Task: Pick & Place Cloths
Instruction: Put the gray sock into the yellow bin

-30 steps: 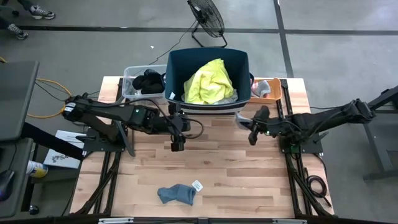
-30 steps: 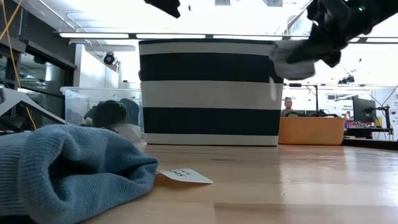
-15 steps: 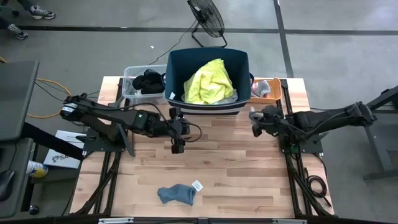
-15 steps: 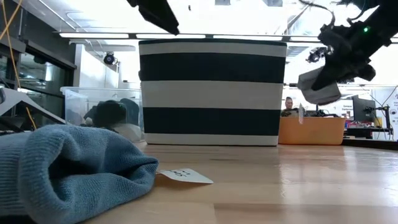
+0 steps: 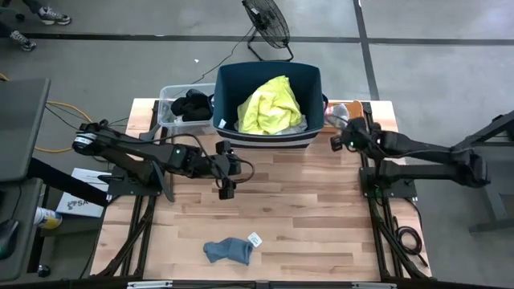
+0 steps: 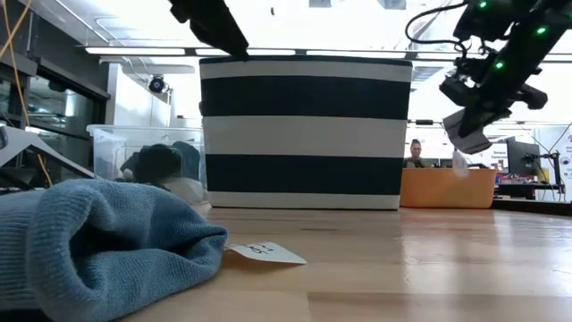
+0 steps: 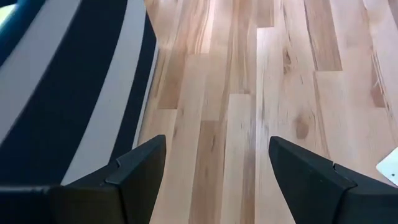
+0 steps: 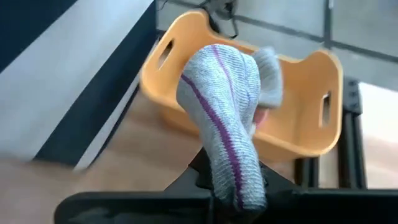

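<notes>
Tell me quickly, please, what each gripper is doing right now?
Left gripper: jaws open, holding nothing, above bare table beside the striped tub.
Right gripper: jaws shut on a grey sock, near the orange tray.

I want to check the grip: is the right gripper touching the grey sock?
Touching. In the right wrist view the right gripper is shut on the grey sock, which stands up from between its fingers.

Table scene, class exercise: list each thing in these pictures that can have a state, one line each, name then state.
left gripper: open, empty, above bare table in front of the tub.
right gripper: shut on grey sock, raised near the orange tray.
grey sock: held, hanging off the table.
blue sock: lying crumpled on the table.
yellow shirt: heaped inside the striped tub.
orange tray: upright.
</notes>
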{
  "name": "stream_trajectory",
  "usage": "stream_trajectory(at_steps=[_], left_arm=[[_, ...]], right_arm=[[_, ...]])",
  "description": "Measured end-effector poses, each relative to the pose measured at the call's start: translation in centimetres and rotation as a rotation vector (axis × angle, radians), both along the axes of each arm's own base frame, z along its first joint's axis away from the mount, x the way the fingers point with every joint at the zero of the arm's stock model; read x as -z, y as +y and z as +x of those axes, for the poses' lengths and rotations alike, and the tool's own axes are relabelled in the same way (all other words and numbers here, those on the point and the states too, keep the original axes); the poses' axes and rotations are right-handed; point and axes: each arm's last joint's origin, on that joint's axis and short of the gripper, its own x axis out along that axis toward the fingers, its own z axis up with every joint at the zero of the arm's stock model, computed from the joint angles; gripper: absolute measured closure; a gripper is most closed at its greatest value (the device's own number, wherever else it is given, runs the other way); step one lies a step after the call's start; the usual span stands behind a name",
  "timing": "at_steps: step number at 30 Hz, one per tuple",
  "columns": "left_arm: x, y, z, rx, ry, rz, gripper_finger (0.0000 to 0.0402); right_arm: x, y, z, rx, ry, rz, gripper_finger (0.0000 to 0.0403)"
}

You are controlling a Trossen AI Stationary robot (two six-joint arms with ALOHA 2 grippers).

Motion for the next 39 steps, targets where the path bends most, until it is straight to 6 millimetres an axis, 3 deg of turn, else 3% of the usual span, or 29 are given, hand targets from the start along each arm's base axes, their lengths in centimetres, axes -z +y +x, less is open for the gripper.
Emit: stream_trajectory(at_steps=[10,22,39], left_arm=[[0.0,0.0,0.2,-0.001,-0.021,-0.011,0.0121],[0.0,0.0,0.2,-0.001,-0.028,-0.013,0.0121],[-0.1,0.0,0.2,-0.011,-0.033,-0.024,0.0121]], right_arm=[[-0.5,-4.5,0.3,0.080,0.026,-0.101,0.0399],[2.4,-9.2,0.9,0.169,0.107,-0.011,0.0399],[6.8,-12.6,2.0,0.236,0.052,0.135,0.0398]])
